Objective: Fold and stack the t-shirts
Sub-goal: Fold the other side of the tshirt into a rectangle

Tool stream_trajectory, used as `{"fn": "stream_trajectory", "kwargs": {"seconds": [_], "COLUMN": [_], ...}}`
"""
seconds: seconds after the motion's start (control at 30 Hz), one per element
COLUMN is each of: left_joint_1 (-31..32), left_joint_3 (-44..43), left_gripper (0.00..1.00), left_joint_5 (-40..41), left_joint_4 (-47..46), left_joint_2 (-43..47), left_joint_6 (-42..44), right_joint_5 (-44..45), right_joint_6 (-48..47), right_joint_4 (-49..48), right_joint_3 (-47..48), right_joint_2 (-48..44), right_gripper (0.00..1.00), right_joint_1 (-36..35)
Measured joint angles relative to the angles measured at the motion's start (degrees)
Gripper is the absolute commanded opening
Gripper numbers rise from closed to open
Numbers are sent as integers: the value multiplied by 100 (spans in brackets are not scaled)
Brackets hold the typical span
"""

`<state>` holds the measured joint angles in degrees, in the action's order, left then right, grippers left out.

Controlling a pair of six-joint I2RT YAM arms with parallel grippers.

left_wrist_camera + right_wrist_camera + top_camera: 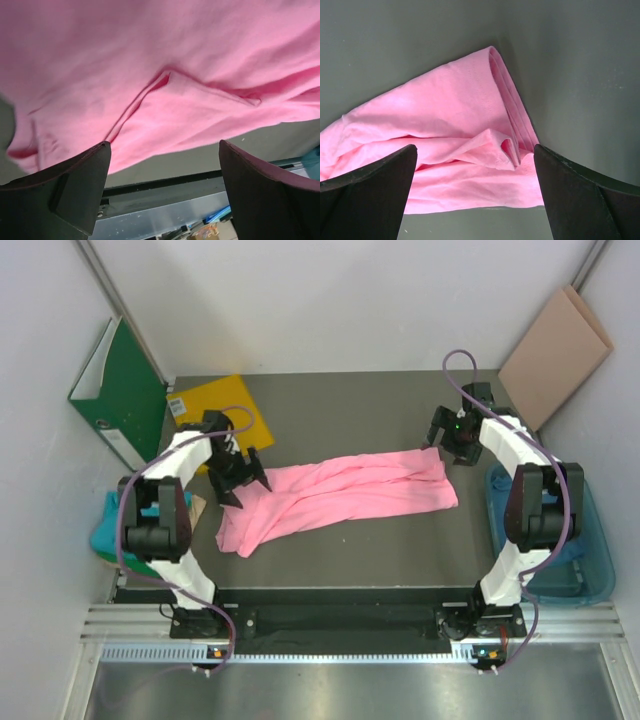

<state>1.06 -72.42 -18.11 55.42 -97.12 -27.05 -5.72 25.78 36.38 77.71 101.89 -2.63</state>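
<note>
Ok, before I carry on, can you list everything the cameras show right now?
pink t-shirt: one, bright pink, lying rumpled and stretched across the middle of the table
teal cloth: one bundle, teal, on the table's near left corner beside the left arm
yellow sheet: one, yellow, flat at the far left of the table
binder: one, green, upright against the left wall
board: one, tan, leaning in the far right corner
bin: one, clear blue, right of the table
table: one, dark grey
left hand: open, over the shirt's left end
right hand: open, over the shirt's right end
</note>
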Motion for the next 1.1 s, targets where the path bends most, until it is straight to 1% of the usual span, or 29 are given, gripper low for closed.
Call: {"fn": "stream_trajectory", "kwargs": {"seconds": [0.13, 0.2, 0.27, 0.3, 0.33, 0.4, 0.43, 0.47, 0.5, 0.53, 0.57, 0.67, 0.87, 1.1], "left_joint_1": [350, 393, 387, 385, 382, 378, 378, 380, 382, 389, 396, 424, 461, 555], "left_joint_3": [0, 0, -2, -15, -35, -101, -133, -157, -190, -227, -264, -350, -538, -686], "left_gripper": [88, 86, 79, 74, 63, 53, 46, 31, 20, 6, 0, 0, 0, 0], "left_joint_5": [7, 24, 63, 79, 101, 114, 120, 125, 127, 129, 125, 129, 125, -184], "left_joint_4": [-286, -387, -494, -533, -568, -636, -675, -699, -726, -737, -748, -748, -658, -402], "left_joint_2": [-647, -758, -820, -844, -879, -962, -1021, -1064, -1126, -1196, -1270, -1408, -1333, -599], "left_joint_6": [24, 24, 22, 24, 22, 33, 63, 76, 98, 116, 144, 188, 203, 278], "right_joint_5": [-42, -50, -63, -68, -76, -94, -107, -114, -125, -131, -133, -149, -151, -153], "right_joint_6": [39, 44, 50, 61, 85, 103, 111, 125, 133, 136, 140, 144, 151, 195], "right_joint_4": [2, 2, 2, 0, 0, 0, 0, 0, 0, 2, 2, 7, 7, 0], "right_joint_3": [0, 0, 0, 0, 0, 0, 0, -2, -2, -2, -2, -2, 0, -2], "right_joint_2": [0, 0, 0, 0, -2, 0, 0, 0, 0, -2, -2, 0, 0, 0], "right_gripper": [100, 100, 100, 100, 100, 100, 100, 100, 100, 100, 100, 100, 100, 100], "right_joint_1": [-13, -13, -13, -13, -15, -15, -15, -15, -15, -15, -15, -20, -20, -26]}}
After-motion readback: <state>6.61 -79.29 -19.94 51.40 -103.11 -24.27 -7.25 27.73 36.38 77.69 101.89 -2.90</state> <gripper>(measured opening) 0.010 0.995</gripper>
